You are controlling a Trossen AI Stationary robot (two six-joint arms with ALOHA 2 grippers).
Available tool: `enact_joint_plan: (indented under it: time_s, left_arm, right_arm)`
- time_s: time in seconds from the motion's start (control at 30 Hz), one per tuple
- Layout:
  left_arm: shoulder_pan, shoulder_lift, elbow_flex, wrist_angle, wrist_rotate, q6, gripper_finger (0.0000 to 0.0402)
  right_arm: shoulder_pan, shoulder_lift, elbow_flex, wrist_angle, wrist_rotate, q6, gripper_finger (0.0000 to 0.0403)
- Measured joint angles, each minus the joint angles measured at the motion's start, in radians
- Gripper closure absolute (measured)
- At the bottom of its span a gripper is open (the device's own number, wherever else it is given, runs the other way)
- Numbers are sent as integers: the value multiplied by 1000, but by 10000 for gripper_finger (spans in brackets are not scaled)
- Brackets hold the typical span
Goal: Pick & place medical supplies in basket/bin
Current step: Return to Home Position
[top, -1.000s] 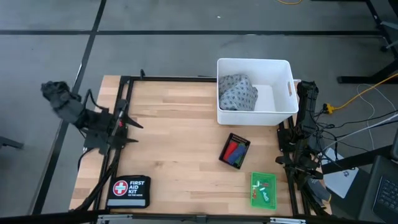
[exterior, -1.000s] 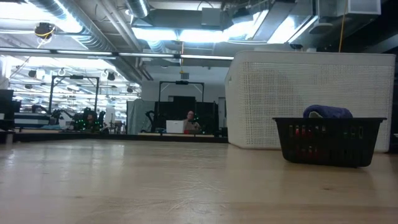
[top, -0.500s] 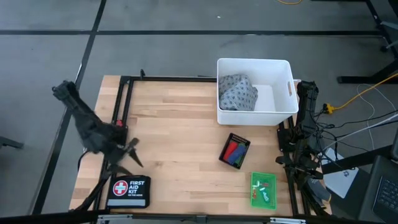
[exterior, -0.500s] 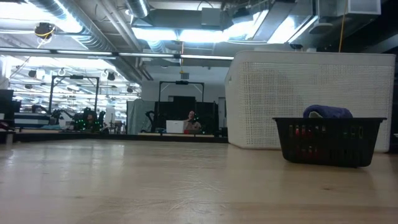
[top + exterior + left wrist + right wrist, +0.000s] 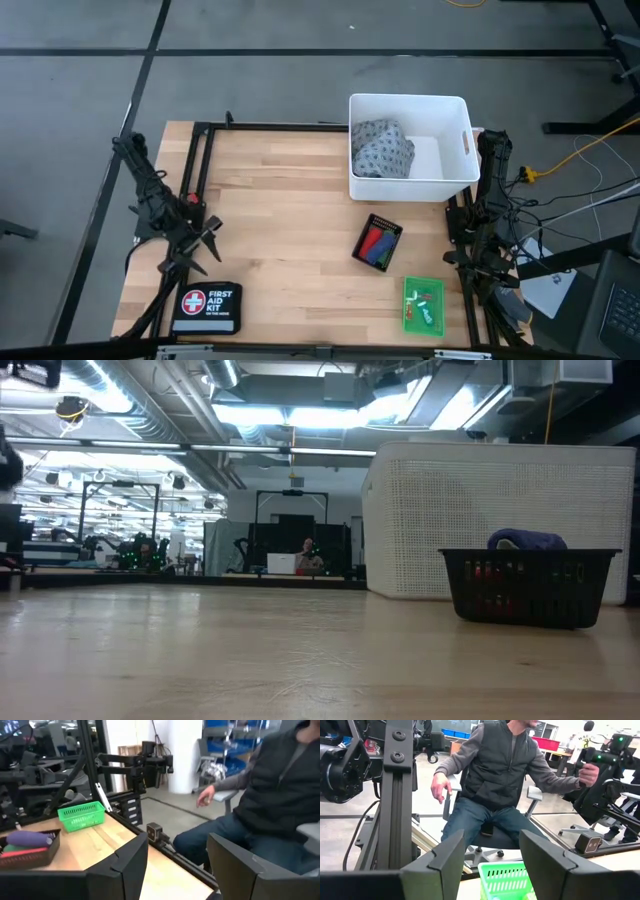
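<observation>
The blue-grey dotted cloth (image 5: 382, 148) lies in the white tub (image 5: 445, 108) at the far right. Red, green and blue rolls (image 5: 376, 244) fill the black mesh tray (image 5: 361, 249); the low view shows a blue roll (image 5: 526, 540) above its rim. Pale packets (image 5: 425, 305) lie in the green tray (image 5: 409, 290). My left gripper (image 5: 208, 247) hangs open at the table's left edge with nothing between its fingers (image 5: 131, 862). My right gripper (image 5: 492, 865) is open by the right edge, close to the green tray (image 5: 506, 879).
The black FIRST AID KIT pouch (image 5: 207, 308) lies at the near left corner, just in front of my left gripper. A black frame (image 5: 200, 160) runs along the table's left and far edges. A seated person (image 5: 502, 780) is beyond the table.
My left arm has swung down and toward the table's near edge. Its gripper now sits lower and closer to the FIRST AID KIT pouch. Nothing on the table has moved.
</observation>
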Motion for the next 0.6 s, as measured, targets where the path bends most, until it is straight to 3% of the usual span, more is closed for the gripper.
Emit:
enact_joint_plan:
  time_s: [0.2, 0.43, 0.6]
  left_arm:
    - [-29, -216, -131, 20, 0, 12, 203]
    - [-38, -219, -224, 60, 35, 3, 203]
    - [-38, -199, -223, 39, 144, -24, 203]
  right_arm:
    - [0, 0, 0, 0, 0, 0, 213]
    - [0, 1, 0, 0, 0, 0, 213]
    - [0, 2, 0, 0, 5, 0, 213]
